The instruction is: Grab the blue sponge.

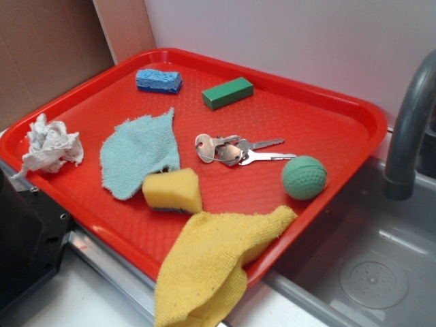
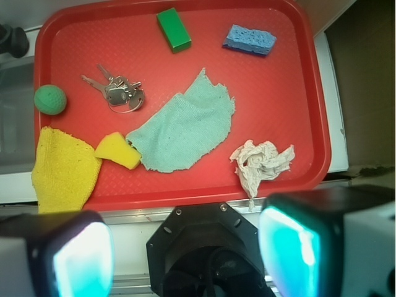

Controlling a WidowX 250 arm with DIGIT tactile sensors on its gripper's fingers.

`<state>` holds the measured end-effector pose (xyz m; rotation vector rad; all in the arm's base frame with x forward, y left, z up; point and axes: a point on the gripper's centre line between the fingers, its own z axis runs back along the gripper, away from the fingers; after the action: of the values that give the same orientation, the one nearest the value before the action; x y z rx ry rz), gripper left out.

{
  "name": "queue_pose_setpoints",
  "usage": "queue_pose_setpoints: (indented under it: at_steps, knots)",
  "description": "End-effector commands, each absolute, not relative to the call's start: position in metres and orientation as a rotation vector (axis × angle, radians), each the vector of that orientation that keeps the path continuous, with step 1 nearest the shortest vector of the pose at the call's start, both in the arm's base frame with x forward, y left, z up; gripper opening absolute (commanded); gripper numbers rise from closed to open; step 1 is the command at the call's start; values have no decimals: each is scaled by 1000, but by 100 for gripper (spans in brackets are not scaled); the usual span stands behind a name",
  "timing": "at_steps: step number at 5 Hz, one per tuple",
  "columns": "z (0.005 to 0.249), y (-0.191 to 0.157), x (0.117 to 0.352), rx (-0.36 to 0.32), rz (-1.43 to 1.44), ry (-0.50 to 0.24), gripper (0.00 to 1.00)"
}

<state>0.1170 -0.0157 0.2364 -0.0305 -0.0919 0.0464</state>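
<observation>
A red plastic tray (image 1: 354,129) with a finely pebbled floor and raised rim holds a scatter of small household things. The blue sponge (image 1: 159,80) — a porous, bright-blue rectangular block — lies flat near the tray's far edge in the exterior view, apart from everything else; nearest to it is a smooth green block (image 1: 227,92). A pale teal cloth (image 1: 138,155), loosely woven and ragged at its edges, spreads across the middle, one corner touching a yellow wedge-shaped sponge (image 1: 173,190). A bunch of metal keys (image 1: 235,149) on a ring rests beside the cloth, and a dimpled green ball (image 1: 304,178) sits near the right rim. A crumpled white paper wad (image 1: 50,144) lies at the left, while a nubbly yellow cloth (image 1: 208,266) drapes over the front rim and hangs off it.

The exterior view shows more of the surroundings — a grey sink basin (image 1: 381,272) with a dark curved faucet (image 1: 409,122), a white wall and brown cardboard behind. The wrist view alone shows the gripper (image 2: 185,257): its two teal-padded fingers (image 2: 289,250) stand wide apart, holding nothing, above the tray's near edge and well away from the blue sponge at the opposite side
</observation>
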Motion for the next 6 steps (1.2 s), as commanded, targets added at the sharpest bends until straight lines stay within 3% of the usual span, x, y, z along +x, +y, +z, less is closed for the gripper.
queue_pose_setpoints:
  at_steps: [1, 2, 3, 4, 6]
  knots:
    - [236, -16, 117, -30, 46, -92, 100]
    - [205, 11, 160, 132, 146, -147, 100]
    - [179, 42, 194, 161, 131, -238, 100]
    - [152, 58, 223, 115, -69, -312, 100]
    - [152, 58, 223, 115, -69, -312, 100]
